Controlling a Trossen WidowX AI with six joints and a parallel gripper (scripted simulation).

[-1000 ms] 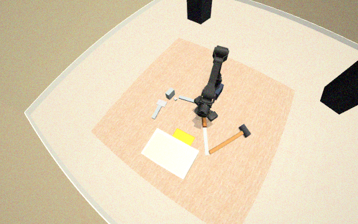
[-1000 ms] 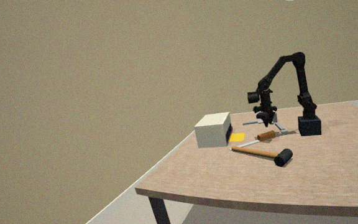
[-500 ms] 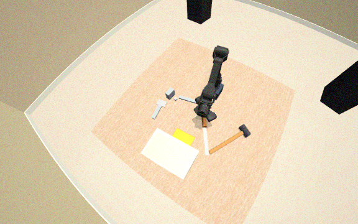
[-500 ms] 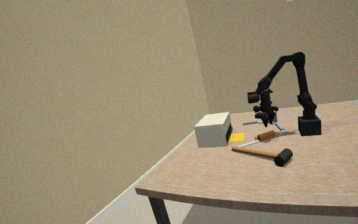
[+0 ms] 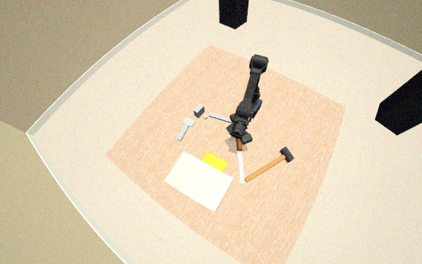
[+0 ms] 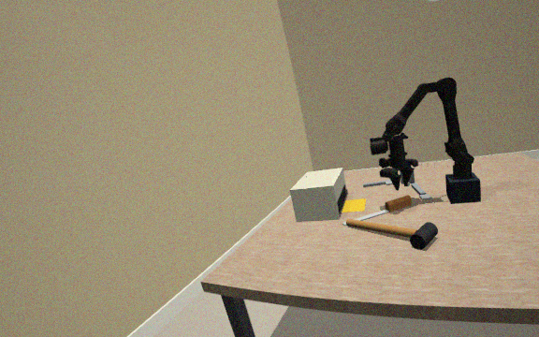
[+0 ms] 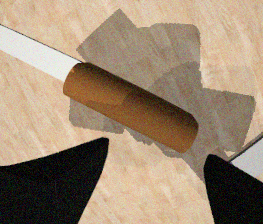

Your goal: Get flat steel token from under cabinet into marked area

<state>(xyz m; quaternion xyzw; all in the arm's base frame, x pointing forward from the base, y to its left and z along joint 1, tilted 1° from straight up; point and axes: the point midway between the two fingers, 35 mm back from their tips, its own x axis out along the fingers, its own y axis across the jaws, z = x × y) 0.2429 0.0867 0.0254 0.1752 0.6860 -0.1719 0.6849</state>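
The white cabinet (image 5: 198, 183) (image 6: 316, 202) stands with its dark slotted front facing the arm's side. The yellow marked area (image 5: 215, 161) (image 6: 355, 205) lies directly before that front. I cannot see the token in any view. A long tool with a brown round handle (image 5: 239, 145) (image 6: 399, 203) (image 7: 132, 107) and a flat pale blade lies on the table, its blade tip beside the mallet's handle end. My gripper (image 5: 239, 137) (image 6: 401, 186) (image 7: 158, 153) is open and empty, pointing down above the brown handle's rear end. The handle lies slantwise to the fingers in the wrist view.
A mallet with a black head (image 5: 286, 154) (image 6: 424, 235) lies to one side of the long tool. A steel strip (image 5: 219, 117) (image 6: 420, 190) (image 7: 256, 157) lies near the gripper. Beyond it are a grey block (image 5: 198, 111), a small pale piece (image 5: 205, 116) and a wide-headed flat tool (image 5: 184, 131) (image 6: 374, 184).
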